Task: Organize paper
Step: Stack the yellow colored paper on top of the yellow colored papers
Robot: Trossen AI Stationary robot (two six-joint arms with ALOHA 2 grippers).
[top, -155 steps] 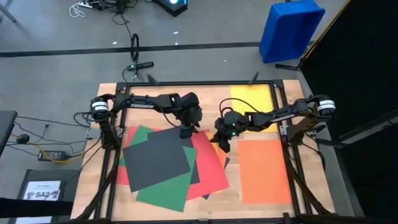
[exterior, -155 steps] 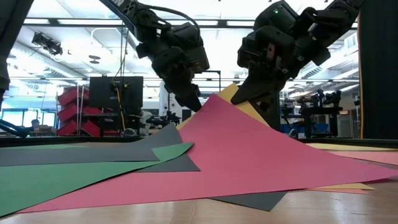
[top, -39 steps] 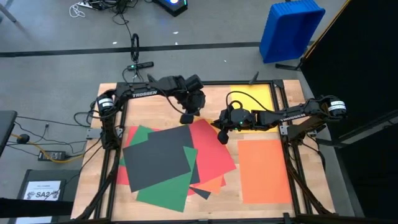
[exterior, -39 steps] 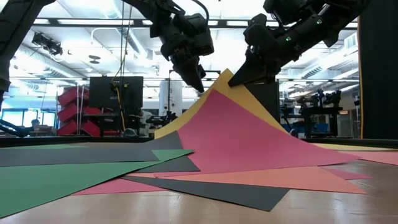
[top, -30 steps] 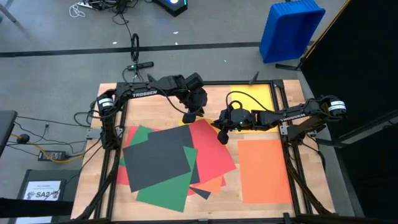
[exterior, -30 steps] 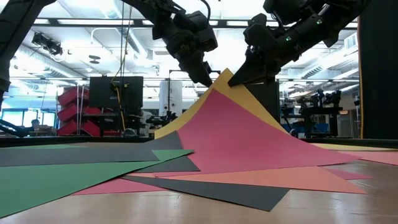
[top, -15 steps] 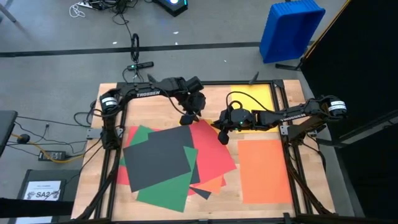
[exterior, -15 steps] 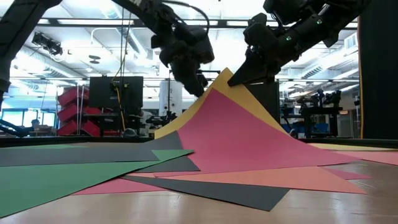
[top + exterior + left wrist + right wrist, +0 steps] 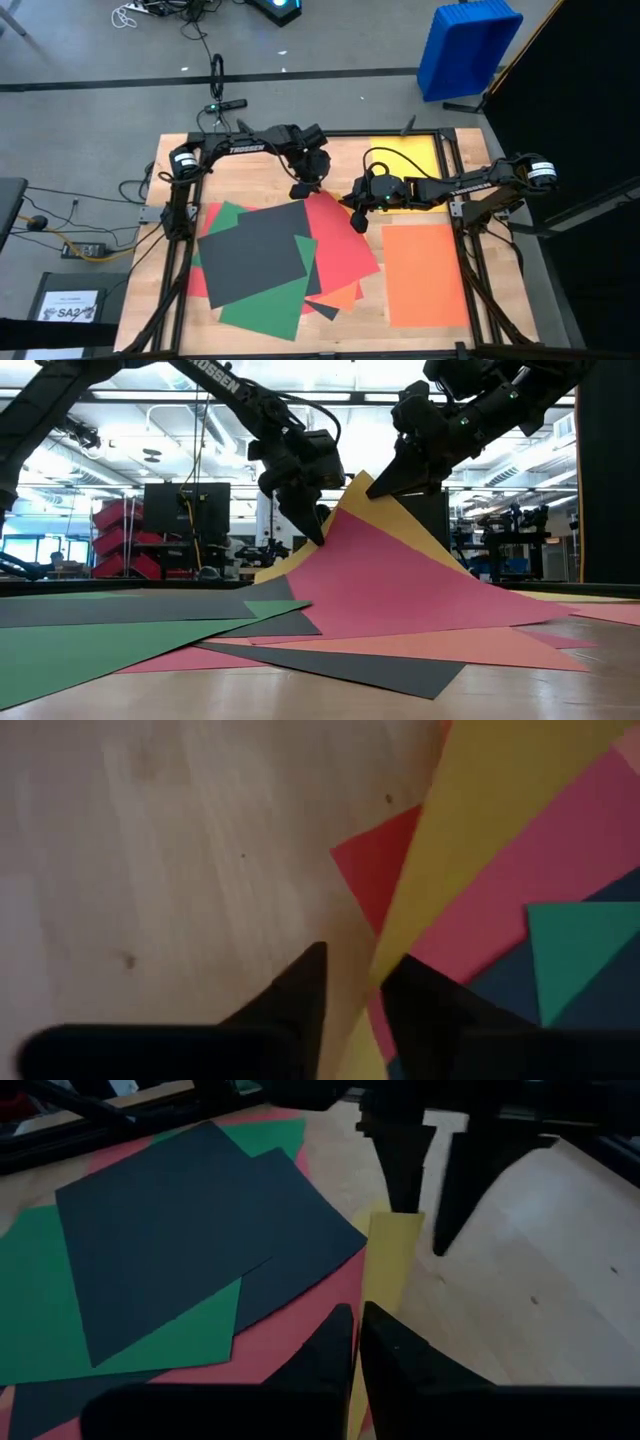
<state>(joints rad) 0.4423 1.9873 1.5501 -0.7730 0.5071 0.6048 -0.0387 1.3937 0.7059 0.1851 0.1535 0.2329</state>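
One pincer (image 9: 318, 532) (image 9: 375, 488) clamping one thin matte yellow sheet (image 9: 385, 515), another still open around it, flat coloured rectangles (image 9: 255, 255) below

The left arm reaches in from the table's left rear corner, its wrist bent downward so that the left gripper (image 9: 303, 188) points steeply at the table's middle, its two dark fingers (image 9: 300, 990) standing a narrow gap apart. The right arm stretches low across from the right edge, nearly level, and the right gripper (image 9: 357, 220) sits just beside the left one with its fingers (image 9: 335, 1342) pressed almost together. Seen from table height, both grippers hang raised, tips angled toward each other.
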